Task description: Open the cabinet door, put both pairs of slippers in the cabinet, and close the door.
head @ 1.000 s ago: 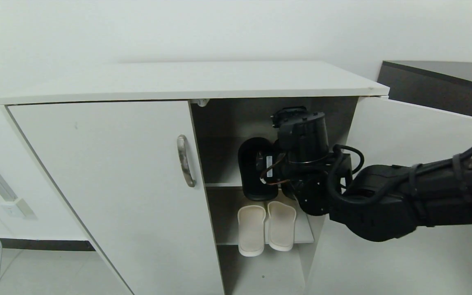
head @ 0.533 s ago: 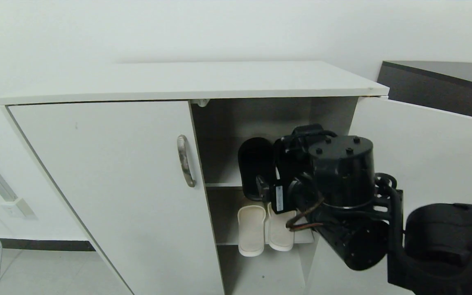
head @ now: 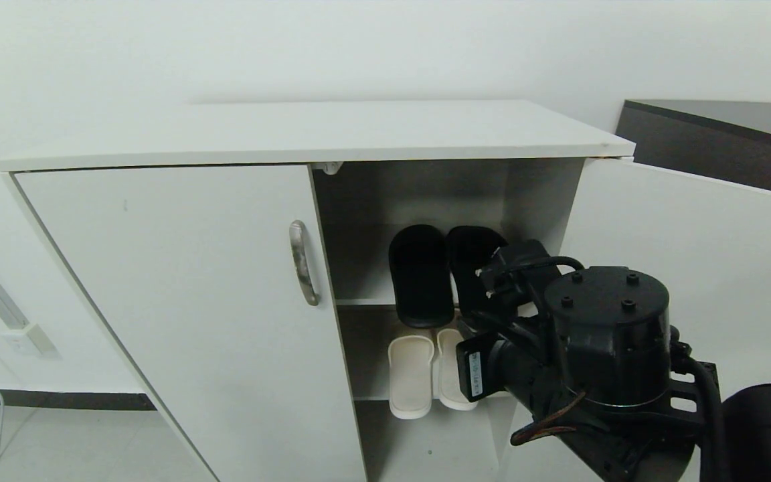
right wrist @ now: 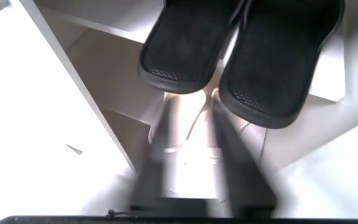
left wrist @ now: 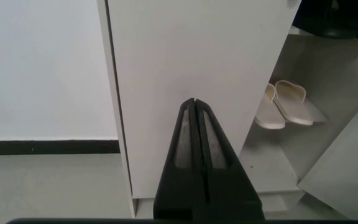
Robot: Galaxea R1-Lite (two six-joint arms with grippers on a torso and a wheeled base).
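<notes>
The white laminate two-door cabinet (head: 318,134) stands against the wall. Its left door (head: 178,301) is shut, with a curved metal handle (head: 303,262) at its inner edge. Its right door (head: 693,227) stands open to the right. In the right compartment, the pair of black rubber slippers (head: 422,274) lies side by side on the upper shelf, overhanging its front edge. The pair of cream foam slippers (head: 411,375) lies on the shelf directly below. The right hand (right wrist: 190,118) hangs just before the black pair, apart from it. The left hand (left wrist: 194,107) is low before the shut door. A dark table (head: 713,134) stands behind the open door.
</notes>
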